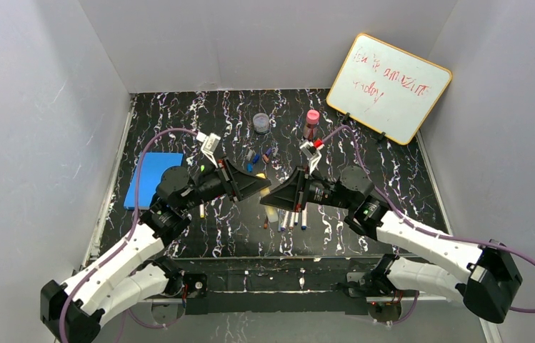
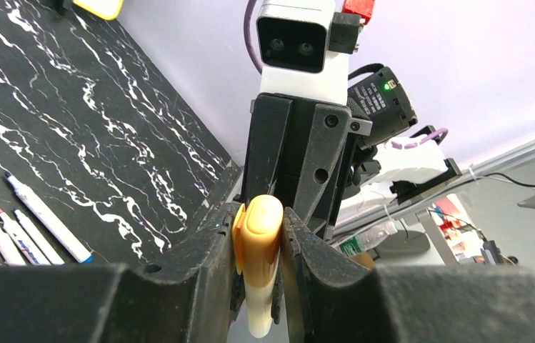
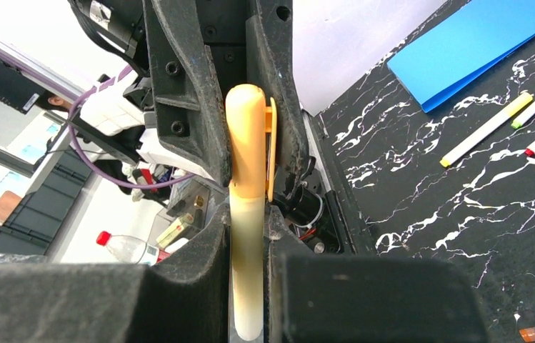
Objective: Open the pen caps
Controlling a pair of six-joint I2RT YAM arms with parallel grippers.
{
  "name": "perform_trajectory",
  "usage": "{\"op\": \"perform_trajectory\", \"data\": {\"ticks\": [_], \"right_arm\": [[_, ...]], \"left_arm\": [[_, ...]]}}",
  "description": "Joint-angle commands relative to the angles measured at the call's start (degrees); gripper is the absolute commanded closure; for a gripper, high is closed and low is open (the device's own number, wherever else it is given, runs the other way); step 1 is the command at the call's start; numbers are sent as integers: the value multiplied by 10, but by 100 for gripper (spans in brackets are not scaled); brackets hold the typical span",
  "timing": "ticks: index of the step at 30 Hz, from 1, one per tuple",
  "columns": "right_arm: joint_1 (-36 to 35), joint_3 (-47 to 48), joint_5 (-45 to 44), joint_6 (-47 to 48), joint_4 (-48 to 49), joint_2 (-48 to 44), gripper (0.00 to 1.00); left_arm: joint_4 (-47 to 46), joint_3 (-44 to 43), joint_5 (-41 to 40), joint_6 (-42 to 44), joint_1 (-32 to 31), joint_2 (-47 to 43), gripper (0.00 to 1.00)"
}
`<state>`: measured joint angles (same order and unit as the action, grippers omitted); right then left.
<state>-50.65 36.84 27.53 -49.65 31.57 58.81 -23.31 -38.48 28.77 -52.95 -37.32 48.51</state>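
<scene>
Row of white markers (image 1: 291,218) lies on the counter (image 1: 200,236), by the right arm. Above the counter, right hand (image 3: 248,239) pinches a pale highlighter barrel (image 3: 246,293). Left hand (image 2: 258,232) pinches its orange cap (image 3: 247,136), seated on the barrel. Loose caps (image 1: 251,166) lie beyond.

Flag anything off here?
Nothing stands out. The left gripper and right gripper pinch one orange-capped highlighter between them. The loose caps lie scattered mid-table, with pens in a rough row nearby. No spill or damage visible.
</scene>
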Motion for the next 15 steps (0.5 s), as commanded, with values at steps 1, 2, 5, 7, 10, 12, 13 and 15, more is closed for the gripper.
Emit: {"op": "perform_trajectory", "data": {"ticks": [1, 2, 5, 7, 10, 12, 13, 15], "right_arm": [[6, -32, -32, -2, -36, -39, 99], [6, -47, -36, -8, -34, -51, 99], [6, -86, -54, -23, -33, -93, 99], [6, -91, -61, -21, -53, -114, 99], [6, -77, -83, 0, -97, -138, 99], [6, -59, -103, 25, -137, -150, 99], [6, -51, -110, 36, -155, -153, 99], [6, -40, -117, 52, -180, -160, 99]], "left_arm": [[4, -31, -164, 55, 6, -54, 100], [-8, -36, -180, 57, 6, -50, 100], [-47, -49, -201, 53, 7, -22, 100], [-68, -52, -206, 46, 7, -5, 100], [-91, -52, -208, 35, 8, 12, 100], [-85, -53, -213, 35, 8, 15, 100], [-78, -51, -223, 39, 9, 11, 100], [-62, -47, -247, 49, 12, -3, 100]]}}
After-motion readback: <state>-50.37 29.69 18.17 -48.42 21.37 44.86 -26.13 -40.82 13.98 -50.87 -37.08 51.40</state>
